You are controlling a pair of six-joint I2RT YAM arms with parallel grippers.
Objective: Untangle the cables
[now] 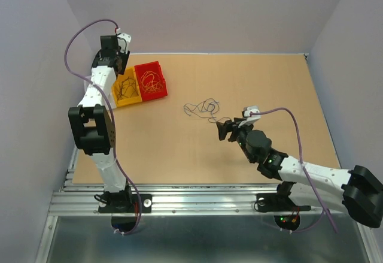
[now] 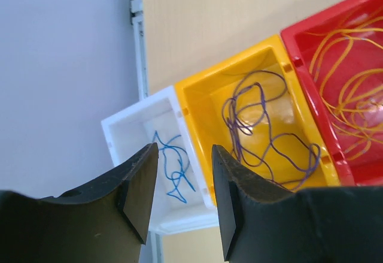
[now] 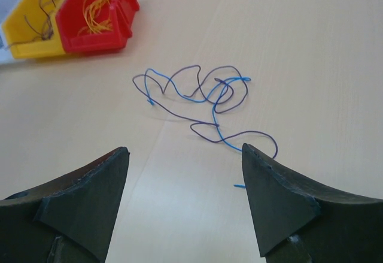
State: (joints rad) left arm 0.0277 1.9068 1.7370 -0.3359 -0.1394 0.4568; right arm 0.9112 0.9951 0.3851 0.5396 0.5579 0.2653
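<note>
Where the right arm reaches out over the table [image 1: 269, 83], the right gripper [image 3: 185, 155] stands wide open with nothing between its fingers. Just beyond its fingertips lies the tangle of cables [image 3: 222, 85], blue and dark purple strands looped through one another on the bare wood. Farther off, at the far left, three bins touch side by side: a red bin [image 2: 294, 42] with orange-yellow wires [image 2: 353, 89], a yellow bin [image 2: 194, 114] with dark wires [image 2: 257, 132] and a white bin [image 2: 136, 112] with blue wires [image 2: 173, 168]. The left gripper [image 2: 184, 155] hangs above the white and yellow bins, jaws apart, holding nothing.
</note>
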